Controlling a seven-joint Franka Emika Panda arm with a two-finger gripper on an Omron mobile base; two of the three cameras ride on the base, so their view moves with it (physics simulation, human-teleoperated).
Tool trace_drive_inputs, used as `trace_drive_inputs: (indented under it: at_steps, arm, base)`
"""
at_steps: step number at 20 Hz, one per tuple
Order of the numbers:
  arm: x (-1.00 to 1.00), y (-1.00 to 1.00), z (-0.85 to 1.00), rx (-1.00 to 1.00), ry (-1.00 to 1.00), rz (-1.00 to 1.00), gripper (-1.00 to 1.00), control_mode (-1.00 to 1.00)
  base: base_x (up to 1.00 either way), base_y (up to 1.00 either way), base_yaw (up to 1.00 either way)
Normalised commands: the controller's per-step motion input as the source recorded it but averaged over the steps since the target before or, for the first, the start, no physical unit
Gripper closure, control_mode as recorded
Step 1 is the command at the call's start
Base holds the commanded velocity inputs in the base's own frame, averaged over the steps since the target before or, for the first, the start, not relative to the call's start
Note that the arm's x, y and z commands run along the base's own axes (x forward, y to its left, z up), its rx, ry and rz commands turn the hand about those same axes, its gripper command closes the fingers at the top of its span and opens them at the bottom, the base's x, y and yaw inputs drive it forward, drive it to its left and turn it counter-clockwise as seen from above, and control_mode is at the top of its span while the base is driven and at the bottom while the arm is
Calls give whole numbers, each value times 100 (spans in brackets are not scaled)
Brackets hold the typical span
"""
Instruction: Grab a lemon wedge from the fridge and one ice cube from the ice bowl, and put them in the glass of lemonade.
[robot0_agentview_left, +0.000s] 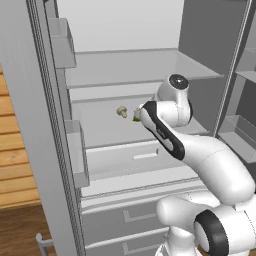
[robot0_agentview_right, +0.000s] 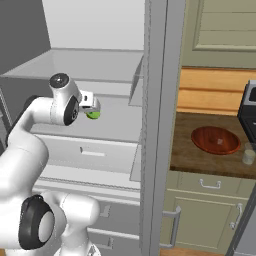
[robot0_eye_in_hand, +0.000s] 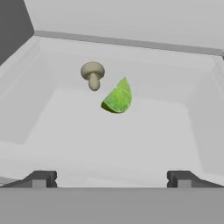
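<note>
On your fridge (robot0_agentview_left: 200, 60) shelf: 1 lemon wedge (robot0_eye_in_hand: 118, 98), 1 mushroom (robot0_eye_in_hand: 92, 74) just beside it; gripper (robot0_eye_in_hand: 111, 178) fingers spread wide, empty, short of both.

both base views flank the open fridge (robot0_agentview_left: 125, 75).

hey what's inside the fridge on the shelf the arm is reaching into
On that fridge shelf lie a lemon wedge and a small mushroom, side by side. The arm covers part of the shelf from the base views.

Lemon wedge (robot0_eye_in_hand: 118, 98) green; mushroom (robot0_eye_in_hand: 92, 74) beige; fridge (robot0_agentview_left: 30, 125) grey.
</note>
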Motion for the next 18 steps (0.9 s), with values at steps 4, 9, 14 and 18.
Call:
trace_drive_inputs:
  at_steps: [4, 9, 14, 18]
  arm:
    - [23, -3, -54, 0, 0, 3, -100, -100]
    - [26, 5, -7, -1, 0, -2, -100, -100]
    - [38, 16, 0, -1, 0, -15, -100, -100]
    - [20, 15, 0, 0, 0, -11, -100, -100]
  base:
    - [0, 0, 0]
    - [0, 0, 0]
    - [0, 0, 0]
    - [0, 0, 0]
